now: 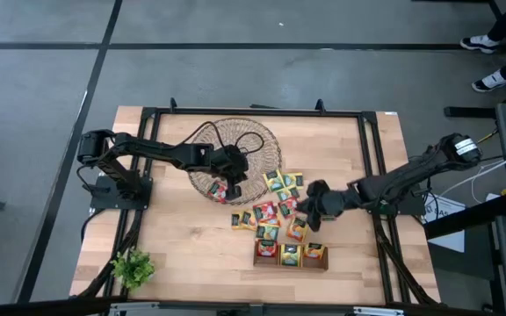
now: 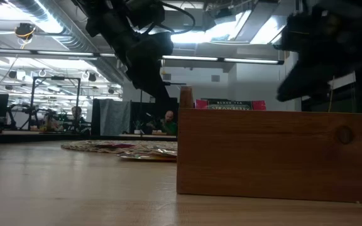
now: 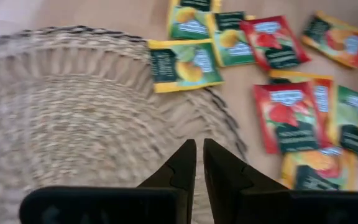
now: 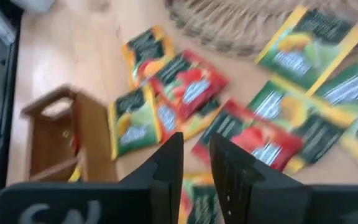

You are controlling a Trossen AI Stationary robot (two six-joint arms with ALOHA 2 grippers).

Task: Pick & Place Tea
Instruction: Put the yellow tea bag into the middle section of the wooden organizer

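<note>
Several tea sachets (image 1: 275, 206) in red, yellow, green and orange lie flat on the table between the round wicker dish (image 1: 227, 140) and the wooden tray (image 1: 290, 254). The tray's compartments hold a few more. A yellow sachet (image 3: 185, 65) rests on the dish's rim, and a red one (image 1: 220, 191) lies at the dish's near edge. My left gripper (image 1: 235, 184) (image 3: 199, 163) hangs over the near right part of the dish, shut, with nothing between its fingers. My right gripper (image 1: 306, 205) (image 4: 196, 163) hovers over the loose sachets (image 4: 185, 84), open and empty.
A small green plant (image 1: 133, 268) stands at the table's near left corner. A black frame (image 1: 372, 158) runs around the work area. The tray (image 2: 275, 154) stands near the table's front edge, close to the loose sachets. Bare wood lies left of the tray.
</note>
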